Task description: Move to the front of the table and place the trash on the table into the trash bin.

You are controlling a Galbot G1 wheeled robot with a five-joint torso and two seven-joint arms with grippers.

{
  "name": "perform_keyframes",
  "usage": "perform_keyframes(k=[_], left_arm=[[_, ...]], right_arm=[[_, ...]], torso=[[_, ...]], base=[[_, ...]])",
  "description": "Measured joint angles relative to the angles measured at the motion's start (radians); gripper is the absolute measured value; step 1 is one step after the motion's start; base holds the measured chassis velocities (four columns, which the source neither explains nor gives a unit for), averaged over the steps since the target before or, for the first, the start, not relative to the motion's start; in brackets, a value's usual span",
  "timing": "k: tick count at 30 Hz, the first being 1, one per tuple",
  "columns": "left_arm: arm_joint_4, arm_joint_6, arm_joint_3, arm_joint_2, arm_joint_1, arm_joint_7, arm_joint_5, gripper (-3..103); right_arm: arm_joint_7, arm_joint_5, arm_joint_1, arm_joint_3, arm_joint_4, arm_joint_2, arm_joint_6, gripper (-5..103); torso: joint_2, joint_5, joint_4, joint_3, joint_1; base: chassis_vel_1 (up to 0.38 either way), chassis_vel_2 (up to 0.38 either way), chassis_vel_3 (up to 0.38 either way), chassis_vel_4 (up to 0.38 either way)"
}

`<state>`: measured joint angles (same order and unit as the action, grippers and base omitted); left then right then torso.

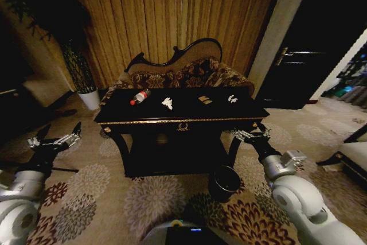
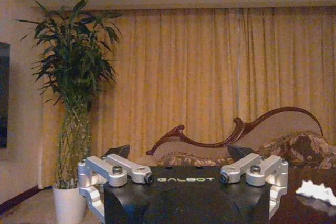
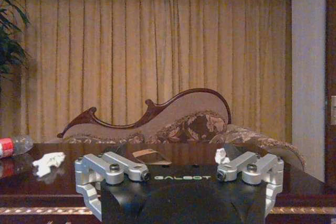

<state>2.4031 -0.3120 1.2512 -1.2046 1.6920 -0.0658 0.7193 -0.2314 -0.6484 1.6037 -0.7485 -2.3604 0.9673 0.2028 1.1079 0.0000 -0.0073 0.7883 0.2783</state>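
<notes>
Head view: left gripper [image 1: 57,136] wide open, low, off the table's [image 1: 114,116] left end. Right gripper [image 1: 252,136] open too, by the front right corner, bin [image 1: 223,182] just below it. Up past both, on top: bottle [image 1: 139,96], paper [image 1: 167,103], wrapper [image 1: 205,100].
</notes>
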Motion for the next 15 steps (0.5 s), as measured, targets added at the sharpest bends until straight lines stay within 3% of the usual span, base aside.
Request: perform_keyframes(k=[15], left_arm=[[0.000, 0.007, 0.016, -0.005, 0.012, -0.014, 0.000, 100]], right_arm=[[0.000, -0.002, -0.005, 0.010, 0.000, 0.000, -0.001, 100]], torso=[[0.000, -0.0001, 0.0001, 0.000, 0.000]], base=[[-0.166, 0.176, 0.167, -0.178]])
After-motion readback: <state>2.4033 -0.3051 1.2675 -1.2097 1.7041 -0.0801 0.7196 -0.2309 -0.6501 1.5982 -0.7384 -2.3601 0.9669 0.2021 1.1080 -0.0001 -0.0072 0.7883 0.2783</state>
